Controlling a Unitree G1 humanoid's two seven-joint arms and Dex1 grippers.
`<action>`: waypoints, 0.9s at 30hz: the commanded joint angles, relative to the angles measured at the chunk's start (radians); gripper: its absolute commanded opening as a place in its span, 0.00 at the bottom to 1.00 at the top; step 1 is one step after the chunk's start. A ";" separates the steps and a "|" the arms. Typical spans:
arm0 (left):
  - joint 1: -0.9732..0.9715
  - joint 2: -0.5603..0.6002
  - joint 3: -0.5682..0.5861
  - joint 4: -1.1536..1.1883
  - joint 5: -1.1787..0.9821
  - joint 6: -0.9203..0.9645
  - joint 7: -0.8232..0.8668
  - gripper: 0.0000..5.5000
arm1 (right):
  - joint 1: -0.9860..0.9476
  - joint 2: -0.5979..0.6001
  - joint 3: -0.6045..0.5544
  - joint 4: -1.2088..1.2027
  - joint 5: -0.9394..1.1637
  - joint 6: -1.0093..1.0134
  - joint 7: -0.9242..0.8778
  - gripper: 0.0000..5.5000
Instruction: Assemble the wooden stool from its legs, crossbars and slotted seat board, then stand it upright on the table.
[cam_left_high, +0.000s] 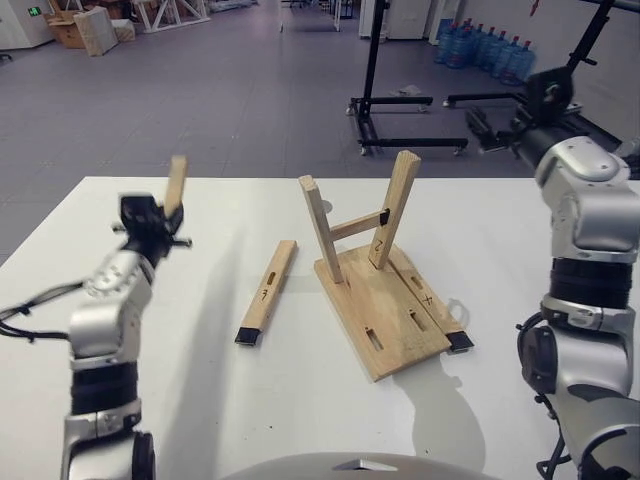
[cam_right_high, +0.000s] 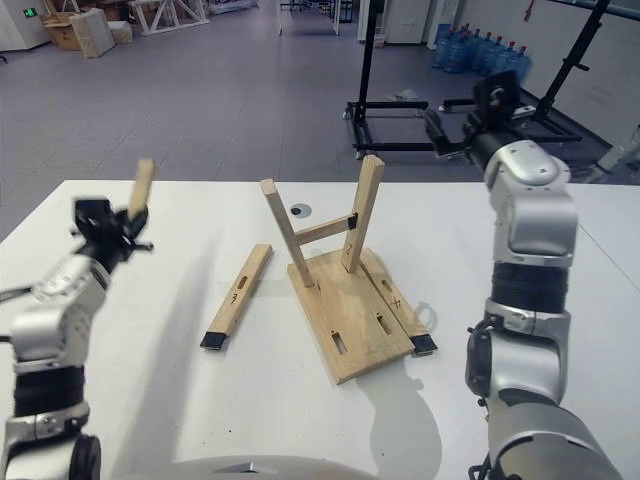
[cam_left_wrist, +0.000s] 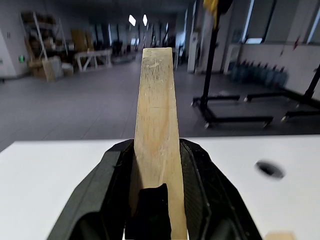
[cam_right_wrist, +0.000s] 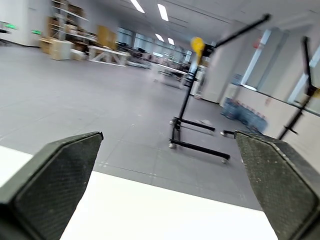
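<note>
Seat board (cam_left_high: 385, 315) lay flat near the middle of the white surface (cam_left_high: 200, 400), slots upward. Two legs (cam_left_high: 322, 232) stood planted in its far end, leaning a little and tied together by a crossbar (cam_left_high: 358, 226). A third leg (cam_left_high: 435, 305) lay along the board's right edge, touching it, its black foot toward the robot. A loose leg (cam_left_high: 267, 292) lay just beside the board on the left, apart from it.

Further left, the left claw (cam_left_wrist: 157, 170) was clamped on the flat faces of a wooden bar (cam_left_wrist: 156, 115), held upright above the surface; whether it was a leg or a crossbar I could not tell. The right claw (cam_right_wrist: 165, 175) was raised at the right side with its fingers spread wide and nothing between them.

The wood looked stiff and light, so it should take a firm pinch without bending. Smooth faces might slip, so a grip across the flat sides near mid-length seemed best. The standing frame was probably only loosely seated and could tip if pushed high up.
</note>
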 joint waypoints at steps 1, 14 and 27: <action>-0.162 0.051 0.057 -0.107 -0.191 0.078 -0.088 0.23 | -0.121 -0.033 -0.099 0.109 0.128 0.038 0.047 0.88; -0.449 -0.142 0.053 0.027 -1.069 0.360 -0.060 0.23 | -0.207 0.328 -0.288 -0.156 1.070 0.727 0.087 0.88; -0.307 -0.113 -0.098 -0.050 -1.193 0.405 -0.019 0.23 | -0.195 0.425 -0.231 -0.172 1.363 0.580 -0.212 0.88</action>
